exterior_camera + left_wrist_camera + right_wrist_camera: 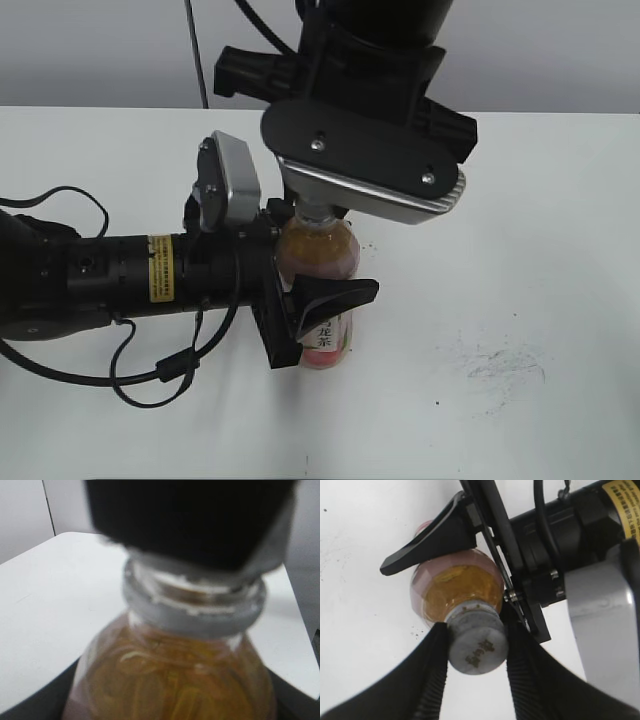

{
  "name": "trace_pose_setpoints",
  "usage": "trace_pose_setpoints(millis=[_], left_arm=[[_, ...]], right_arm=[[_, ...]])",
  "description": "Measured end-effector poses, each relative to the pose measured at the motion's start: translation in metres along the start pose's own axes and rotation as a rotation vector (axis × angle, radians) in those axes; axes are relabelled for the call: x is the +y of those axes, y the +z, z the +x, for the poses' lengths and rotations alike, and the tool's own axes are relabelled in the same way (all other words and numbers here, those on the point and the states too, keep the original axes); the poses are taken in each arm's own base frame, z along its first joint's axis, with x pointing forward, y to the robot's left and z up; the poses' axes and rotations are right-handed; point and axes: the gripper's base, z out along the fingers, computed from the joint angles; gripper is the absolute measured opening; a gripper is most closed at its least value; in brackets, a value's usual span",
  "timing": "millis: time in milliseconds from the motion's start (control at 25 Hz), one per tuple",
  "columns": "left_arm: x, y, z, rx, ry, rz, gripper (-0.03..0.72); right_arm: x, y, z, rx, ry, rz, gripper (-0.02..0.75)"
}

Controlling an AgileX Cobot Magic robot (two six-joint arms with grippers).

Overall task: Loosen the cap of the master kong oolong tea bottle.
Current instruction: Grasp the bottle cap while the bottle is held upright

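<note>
The master kong oolong tea bottle (318, 258) stands upright mid-table, amber tea showing above its pink and white label (330, 338). My left gripper (320, 288) reaches in from the left and is shut on the bottle's body, one black finger (432, 537) across its shoulder. In the right wrist view the white cap (479, 647), with a brown mark on top, sits squeezed between the ribbed fingers of my right gripper (476, 630), which is shut on it from above. In the left wrist view the bottle's shoulder (170, 680) fills the frame and the cap is covered by the right gripper.
The white table (540, 250) carries grey scuff marks (500, 365) to the bottle's right. Black cables (150, 370) loop beside the left arm. The right arm's wrist plate (370, 150) overhangs the bottle top. The table's far edge (560, 110) meets a grey wall.
</note>
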Motion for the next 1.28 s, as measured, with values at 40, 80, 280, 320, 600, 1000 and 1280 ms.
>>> trace_pose_setpoints(millis=[40, 80, 280, 320, 600, 1000, 1280], left_arm=[[0.0000, 0.0000, 0.0000, 0.000, -0.001, 0.000, 0.447], [0.0000, 0.0000, 0.0000, 0.000, -0.001, 0.000, 0.447], [-0.0001, 0.0000, -0.0004, -0.004, -0.007, 0.001, 0.447], [-0.0001, 0.0000, -0.0005, -0.005, -0.007, 0.001, 0.447], [-0.0001, -0.0001, -0.0013, -0.011, -0.009, 0.001, 0.447], [-0.0001, -0.0001, -0.0016, -0.015, -0.012, 0.001, 0.447], [-0.0001, -0.0001, -0.0011, -0.010, -0.011, 0.001, 0.447]], right_arm=[[0.0000, 0.0000, 0.0000, 0.000, 0.000, 0.000, 0.274], [-0.0002, -0.0003, 0.0001, 0.001, 0.000, 0.001, 0.274], [-0.0007, -0.0026, 0.0006, 0.004, -0.001, 0.001, 0.274], [-0.0007, -0.0028, 0.0006, 0.004, -0.001, 0.000, 0.274], [-0.0016, -0.0054, 0.0011, 0.007, -0.003, 0.002, 0.274], [-0.0021, -0.0068, 0.0016, 0.008, 0.080, 0.002, 0.272], [-0.0025, -0.0064, 0.0013, 0.004, 0.032, 0.005, 0.269]])
